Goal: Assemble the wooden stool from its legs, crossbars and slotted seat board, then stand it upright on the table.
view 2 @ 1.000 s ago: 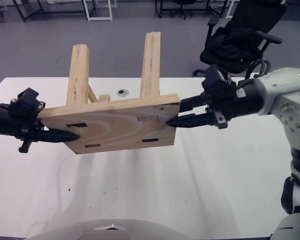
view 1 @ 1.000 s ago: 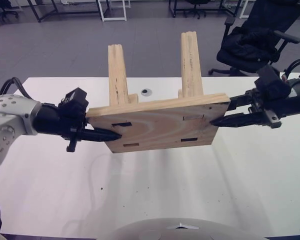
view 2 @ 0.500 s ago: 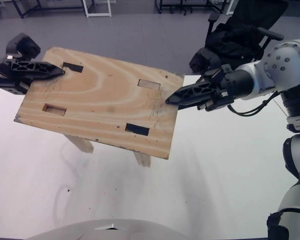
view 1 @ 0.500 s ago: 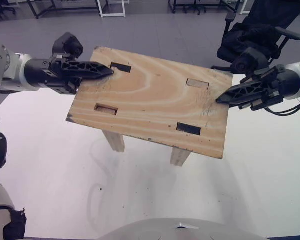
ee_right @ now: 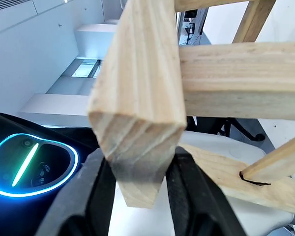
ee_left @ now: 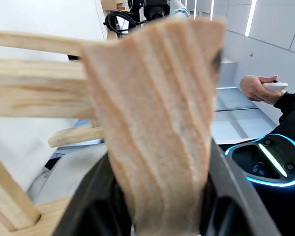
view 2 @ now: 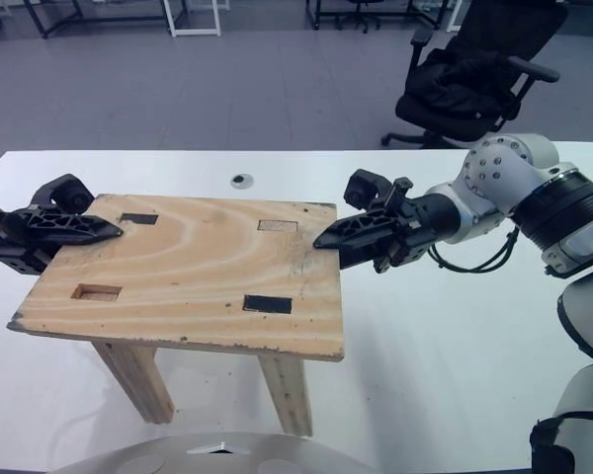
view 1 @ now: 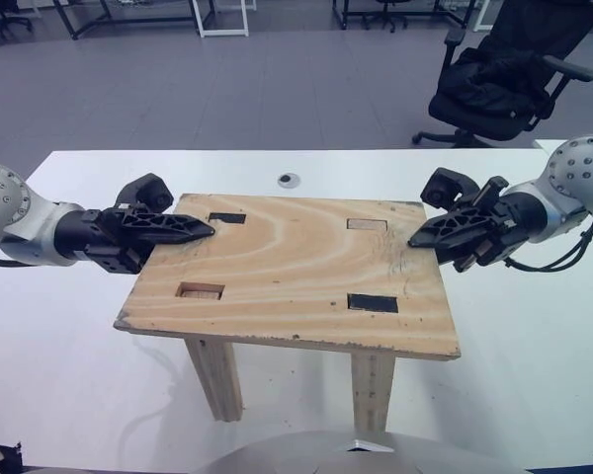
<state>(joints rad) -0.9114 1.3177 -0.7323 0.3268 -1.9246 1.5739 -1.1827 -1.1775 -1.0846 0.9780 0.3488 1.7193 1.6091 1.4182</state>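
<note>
Two opposite edges of the stool (view 1: 287,276) sit clamped in the left tool (view 1: 202,229) and right tool (view 1: 419,239).

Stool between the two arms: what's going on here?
The robot holds the assembled wooden stool by its seat, with the left tool clamped on one short edge and the right tool on the opposite one. The stool is upright, seat on top. Its legs point down to the white table and are held above it.
</note>
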